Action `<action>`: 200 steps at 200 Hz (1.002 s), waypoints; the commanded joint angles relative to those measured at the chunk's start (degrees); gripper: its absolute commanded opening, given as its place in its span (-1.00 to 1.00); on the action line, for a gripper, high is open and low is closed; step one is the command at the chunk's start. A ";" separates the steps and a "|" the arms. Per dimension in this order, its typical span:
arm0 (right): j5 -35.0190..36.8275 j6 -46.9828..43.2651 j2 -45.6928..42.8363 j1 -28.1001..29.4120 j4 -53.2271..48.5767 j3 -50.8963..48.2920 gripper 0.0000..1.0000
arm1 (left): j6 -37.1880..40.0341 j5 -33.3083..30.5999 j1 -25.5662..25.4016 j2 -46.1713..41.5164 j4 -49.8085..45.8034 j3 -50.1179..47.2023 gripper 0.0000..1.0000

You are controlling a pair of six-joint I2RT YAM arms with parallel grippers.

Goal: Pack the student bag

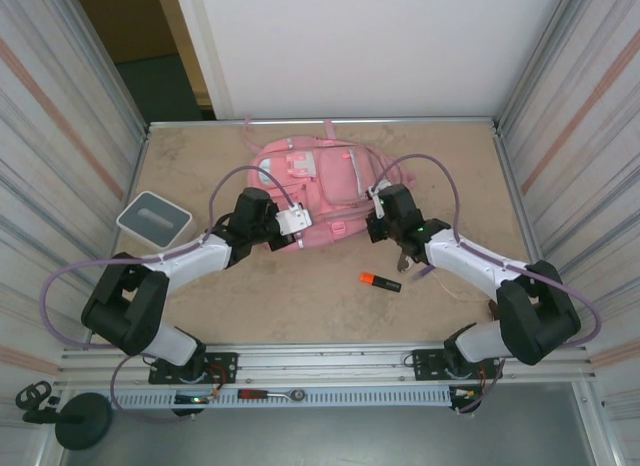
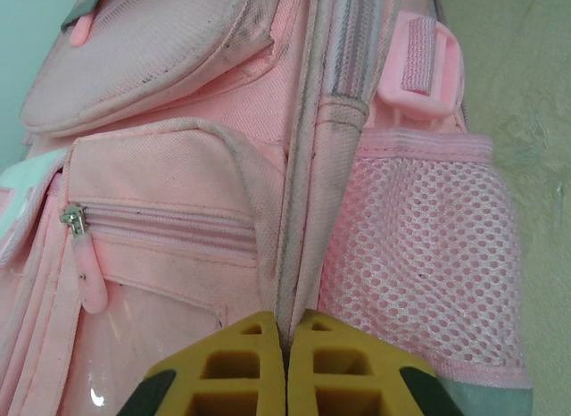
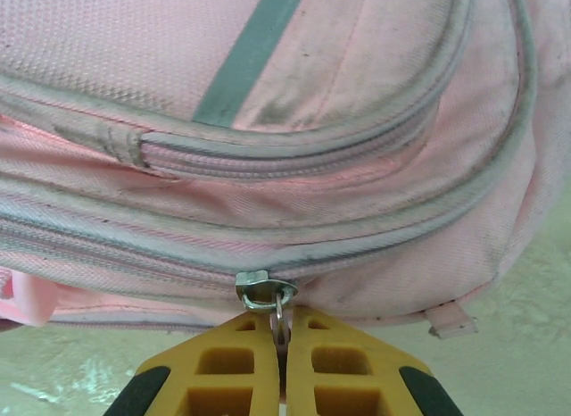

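Right gripper [image 3: 284,325] pinched on zipper pull [image 3: 266,289]; student bag [image 3: 268,95] dead ahead, zip running crosswise; left gripper [image 2: 285,325] nipping side seam [image 2: 299,211].

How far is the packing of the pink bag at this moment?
Early stage. Done: nothing looks packed; the student bag looks zipped shut. In hand: the left gripper pinches its seam beside the mesh pocket, the right gripper is shut on the zipper pull. Left: open the zip, then probably put in the orange marker lying nearby.
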 commanded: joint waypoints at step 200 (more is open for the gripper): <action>-31.88 10.06 -1.70 -6.94 -3.06 0.98 -1.00 | 2.24 -2.05 -3.94 -9.95 -1.87 0.09 0.37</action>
